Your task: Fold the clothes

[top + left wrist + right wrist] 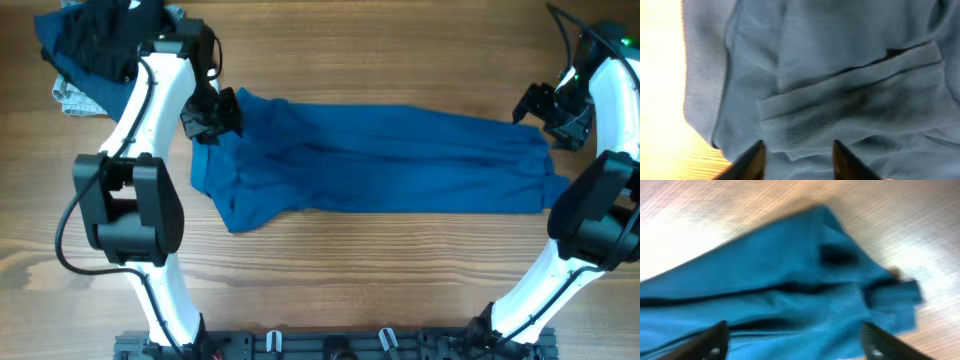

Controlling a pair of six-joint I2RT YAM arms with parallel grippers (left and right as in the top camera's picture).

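Observation:
A blue garment [380,160] lies spread lengthwise across the middle of the wooden table. My left gripper [215,117] is at its left end, open, fingers apart just over the wrinkled cloth [840,100], with its fingertips [799,155] low in the wrist view. My right gripper [540,112] is at the garment's right end, open wide [792,340] above the blue fabric [790,280], which ends in a small folded tab [897,302]. Neither gripper holds cloth.
A pile of dark blue and grey clothes [85,50] sits at the back left corner behind the left arm. Bare wooden tabletop [400,270] runs along the front. A rail with clips [330,345] lines the front edge.

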